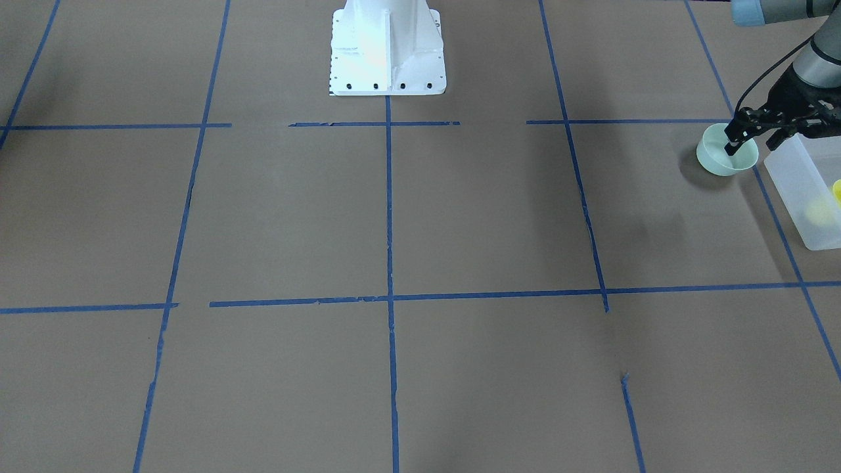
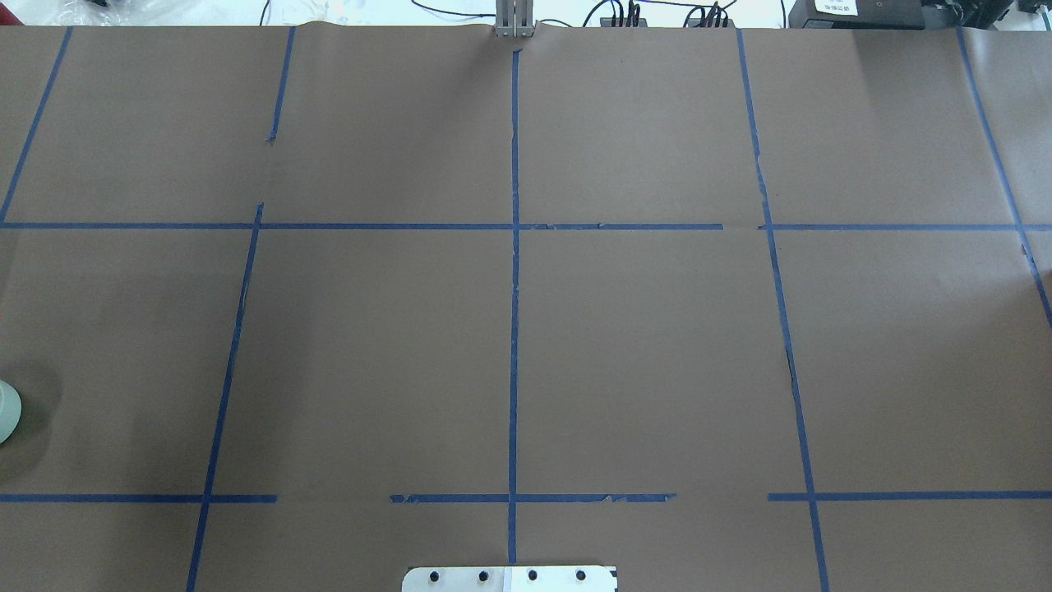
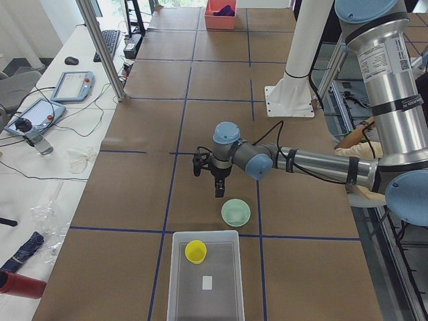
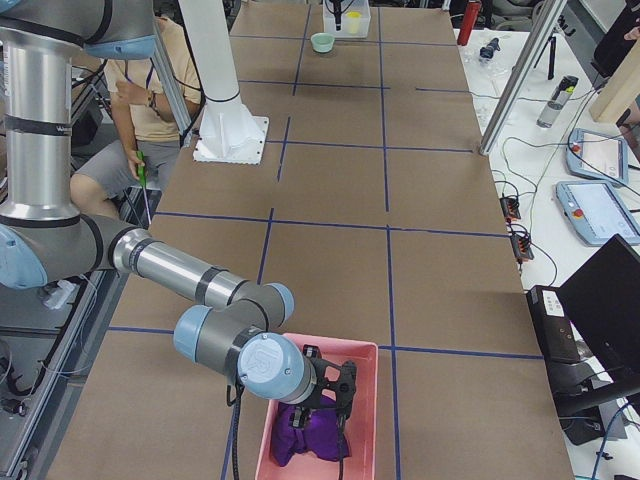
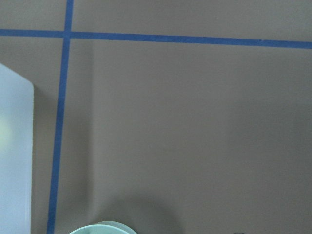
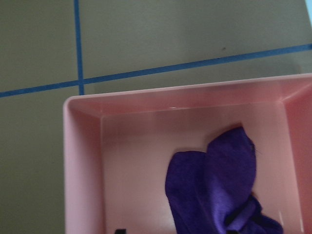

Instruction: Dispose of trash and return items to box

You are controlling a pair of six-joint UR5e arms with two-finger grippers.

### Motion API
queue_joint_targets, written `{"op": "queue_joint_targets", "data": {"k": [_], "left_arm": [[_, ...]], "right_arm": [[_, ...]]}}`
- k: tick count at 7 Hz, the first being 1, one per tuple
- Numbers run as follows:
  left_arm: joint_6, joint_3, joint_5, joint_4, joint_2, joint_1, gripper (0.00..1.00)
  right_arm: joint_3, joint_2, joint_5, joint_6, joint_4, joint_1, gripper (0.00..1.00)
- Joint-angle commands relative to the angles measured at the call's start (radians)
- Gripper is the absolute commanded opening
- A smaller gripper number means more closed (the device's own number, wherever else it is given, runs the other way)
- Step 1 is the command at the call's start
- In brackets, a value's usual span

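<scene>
The mint-green bowl point(image 1: 723, 159) sits upright on the table beside the frosted-white box point(image 1: 803, 190). The pale-yellow cup point(image 3: 195, 251) stands inside the box point(image 3: 180, 281). My left gripper point(image 1: 754, 139) hangs open just over the bowl, with one fingertip point(image 1: 730, 146) above its inside and the other toward the box. The bowl's rim shows at the bottom of the left wrist view point(image 5: 102, 228) and at the left edge of the overhead view point(image 2: 6, 411). My right gripper point(image 4: 330, 390) hovers over a pink bin point(image 4: 365, 355); it is open.
A purple cloth point(image 6: 219, 185) lies in the pink bin point(image 6: 83, 161) at the table's far right end. The white robot base point(image 1: 386, 49) stands at the middle of the robot's side. A small white scrap point(image 3: 207, 282) lies in the box. A seated person point(image 4: 150, 90) is behind the base.
</scene>
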Motion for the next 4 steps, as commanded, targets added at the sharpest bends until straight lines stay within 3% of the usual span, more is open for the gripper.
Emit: {"op": "queue_joint_targets", "data": {"k": [1, 4], "left_arm": [[-0.014, 0.096, 0.002, -0.116, 0.008, 0.058, 0.87], [-0.108, 0.136, -0.004, -0.155, 0.0, 0.158, 0.87]], "right_arm": [[0.176, 0.0, 0.042, 0.228, -0.005, -0.107, 1.0], [0.327, 0.002, 0.042, 0.485, -0.008, -0.267, 1.0]]}}
